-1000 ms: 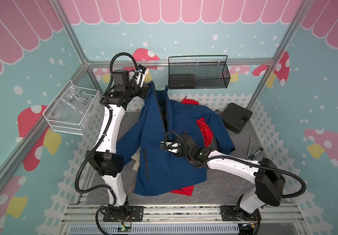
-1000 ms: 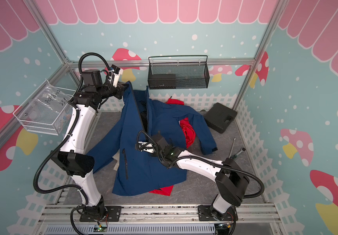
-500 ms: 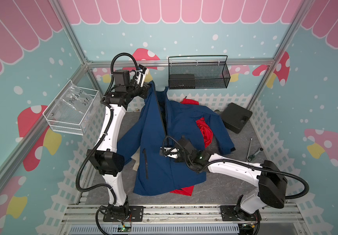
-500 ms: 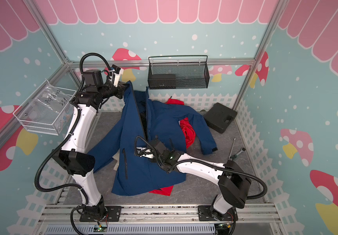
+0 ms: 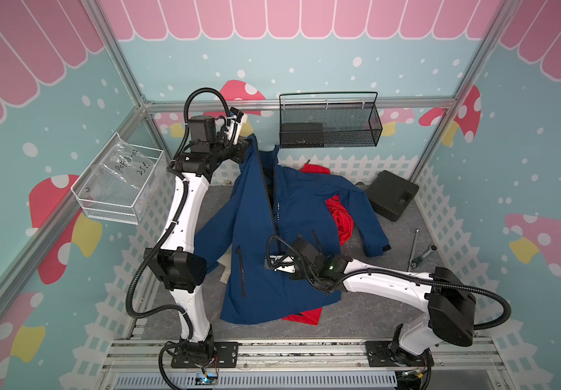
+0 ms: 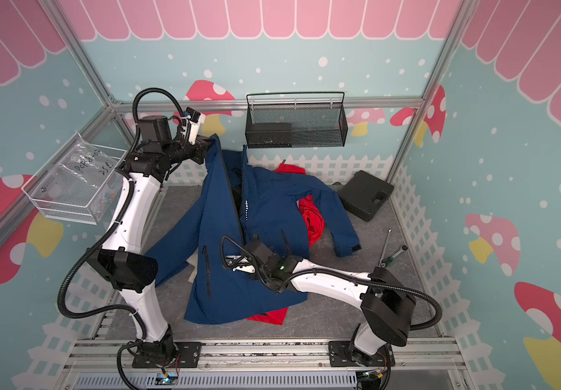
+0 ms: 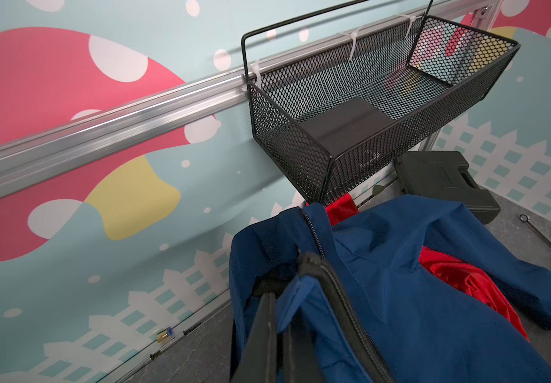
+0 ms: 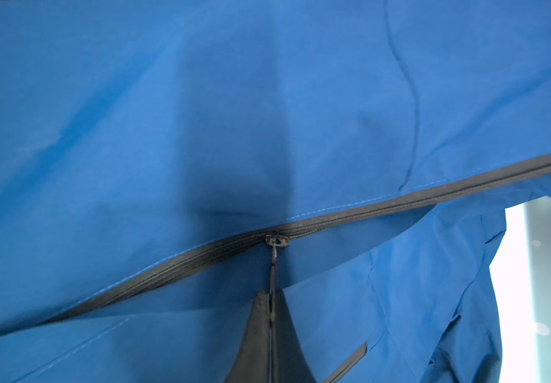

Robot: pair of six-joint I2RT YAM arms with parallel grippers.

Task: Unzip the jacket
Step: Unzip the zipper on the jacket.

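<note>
L gripper [image 7: 284, 298] fingers clamped tight on the jacket [image 5: 272, 209] collar edge, lifted by the back wall; rest drapes onto the grey mat [image 5: 356, 314]. R gripper [image 8: 270, 298] pinched closed on the zipper pull [image 8: 272, 265], slider [image 8: 276, 240] approx mid-front.

walls: teal panels [image 5: 306, 60], white dots, red-and-yellow mushroom prints, pink scalloped band on top
floor: grey marbled mat [image 5: 356, 320]
frame: aluminium rails [image 5: 414, 103]
skirting: white picket-fence print [image 5: 356, 167]
fixtures: black mesh basket [image 5: 350, 135] on back rail; white wire basket [image 5: 110, 206] on side wall
light: bright, even
</note>
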